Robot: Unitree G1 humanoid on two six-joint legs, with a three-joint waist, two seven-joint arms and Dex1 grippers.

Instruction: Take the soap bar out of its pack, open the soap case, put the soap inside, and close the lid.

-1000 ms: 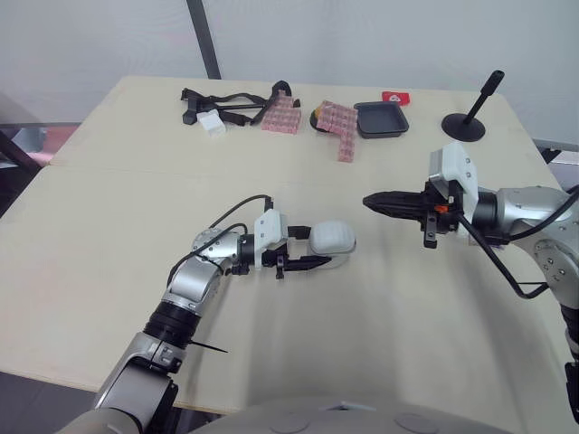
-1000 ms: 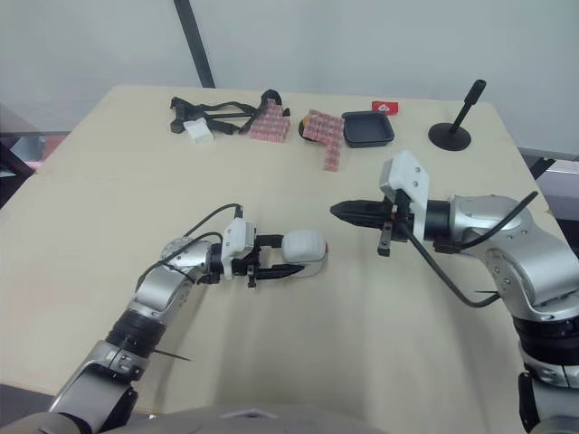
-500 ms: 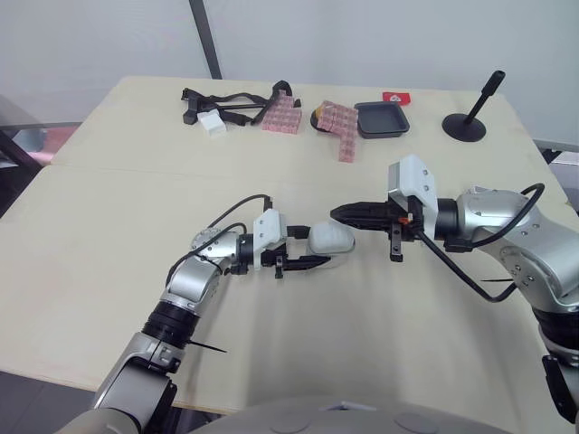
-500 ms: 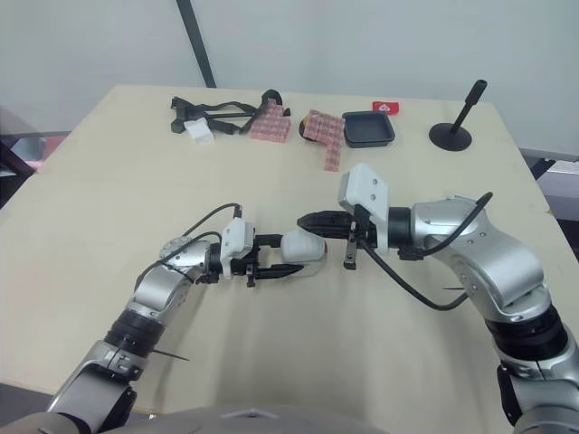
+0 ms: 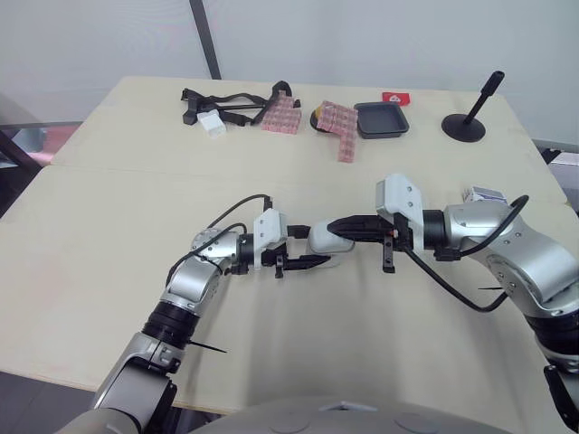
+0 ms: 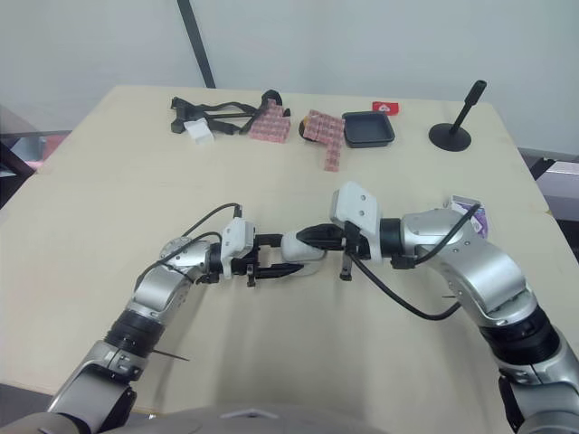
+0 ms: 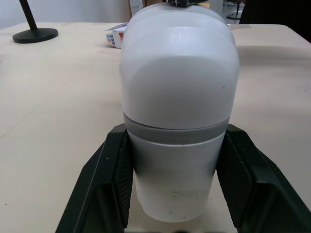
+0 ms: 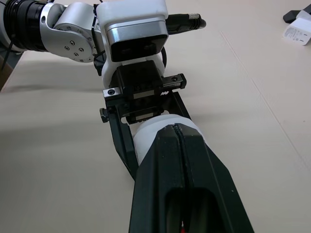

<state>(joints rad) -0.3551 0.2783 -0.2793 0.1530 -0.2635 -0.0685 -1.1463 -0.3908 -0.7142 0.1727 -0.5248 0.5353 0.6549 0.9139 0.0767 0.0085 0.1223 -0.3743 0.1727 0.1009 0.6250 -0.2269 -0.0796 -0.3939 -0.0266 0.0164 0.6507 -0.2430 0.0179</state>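
Note:
The white soap case point(image 5: 324, 240) with a grey band is held just above the table mid-scene. My left gripper point(image 5: 317, 247) is shut on the soap case, with one black finger point(image 7: 104, 179) on each side of its lower half. My right gripper point(image 5: 334, 224) is shut, and its joined fingertips point(image 8: 174, 133) rest on top of the case's lid, pointing toward the left gripper. A small white and purple soap pack point(image 5: 482, 193) sits on the table at the right, behind my right forearm.
Along the far edge lie black straps point(image 5: 226, 99), a small white box point(image 5: 212, 124), pink block clusters point(image 5: 281, 116), a black tray point(image 5: 381, 118), a red item point(image 5: 395, 97) and a black stand point(image 5: 464, 127).
My right gripper has moved left across the table until its shut tips reached the case's lid. The soap pack at the right has come into sight. The left gripper kept its hold.

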